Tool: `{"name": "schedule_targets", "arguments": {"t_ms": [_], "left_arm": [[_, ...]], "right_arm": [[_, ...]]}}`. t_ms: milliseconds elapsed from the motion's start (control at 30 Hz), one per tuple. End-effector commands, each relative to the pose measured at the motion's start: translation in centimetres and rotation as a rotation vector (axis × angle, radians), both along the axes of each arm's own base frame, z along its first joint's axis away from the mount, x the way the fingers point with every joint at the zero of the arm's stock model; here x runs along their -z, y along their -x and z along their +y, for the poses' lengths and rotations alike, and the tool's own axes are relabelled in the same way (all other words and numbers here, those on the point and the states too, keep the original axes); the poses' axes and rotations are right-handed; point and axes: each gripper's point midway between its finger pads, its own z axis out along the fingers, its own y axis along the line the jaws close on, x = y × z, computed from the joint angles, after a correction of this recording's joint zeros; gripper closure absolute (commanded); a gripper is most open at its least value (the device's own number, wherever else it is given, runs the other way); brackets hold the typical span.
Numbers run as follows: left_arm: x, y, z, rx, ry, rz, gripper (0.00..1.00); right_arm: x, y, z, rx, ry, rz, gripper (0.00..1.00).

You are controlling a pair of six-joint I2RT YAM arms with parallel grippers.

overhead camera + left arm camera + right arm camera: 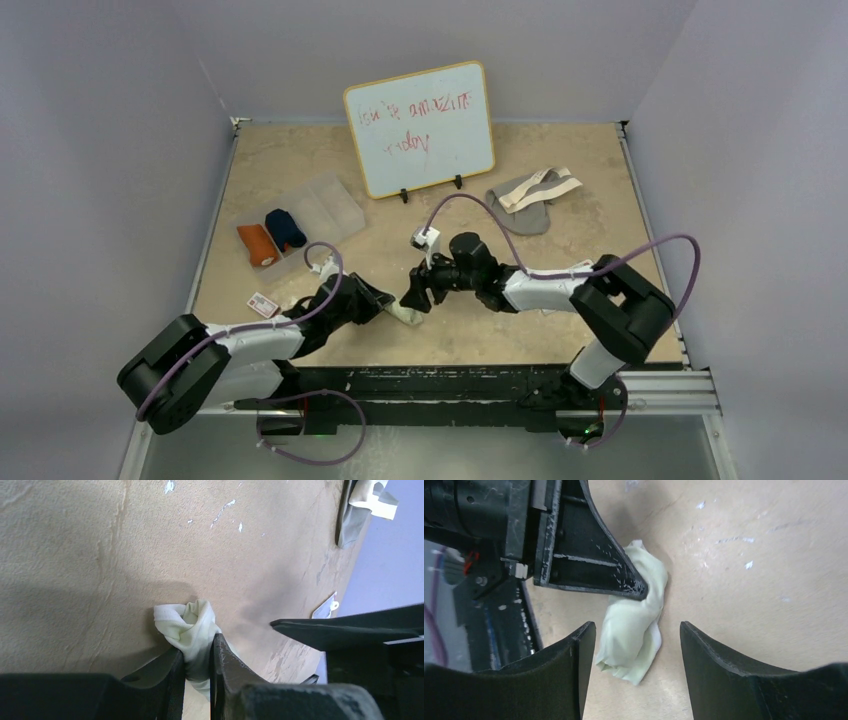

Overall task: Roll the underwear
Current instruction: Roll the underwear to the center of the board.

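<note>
Tan tabletop [552, 335] inside pale walls, with a whiteboard [420, 128] propped at the back.

Top view: you have an orange roll [257, 244] and a navy roll [284, 229] in the clear tray [335, 205] at left. The grey underwear [528, 200] with beige waistband lies loose at back right. A white card [262, 304] sits near the left arm. The cream underwear [405, 312] lies mid-table, where both arms meet.

Left wrist view: your left gripper [197, 662] pinches the bunched cream cloth between its fingers, down at the table.

Right wrist view: your right gripper [638, 630] stands spread, one finger on each side of the cream bundle, not clamping it.
</note>
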Motion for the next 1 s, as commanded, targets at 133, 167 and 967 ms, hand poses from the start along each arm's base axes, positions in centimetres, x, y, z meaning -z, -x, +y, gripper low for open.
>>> {"name": "schedule_targets", "arguments": {"t_ms": [133,167,967], "left_arm": [[1.9,1.4,1.8,0.011,-0.140,0.084,0.89],[1.9,1.4,1.8,0.010,-0.139,0.084,0.89],[-0.9,2.7,0.8,0.000,0.120,0.022,0.40]], "right_arm": [[-0.1,0.3,-0.1,-0.097,0.291,-0.396,0.39],[-0.1,0.5,0.2,-0.102,0.297,-0.405,0.40],[4.9,2.2,0.1,0.154,0.066,0.193,0.82]]}}
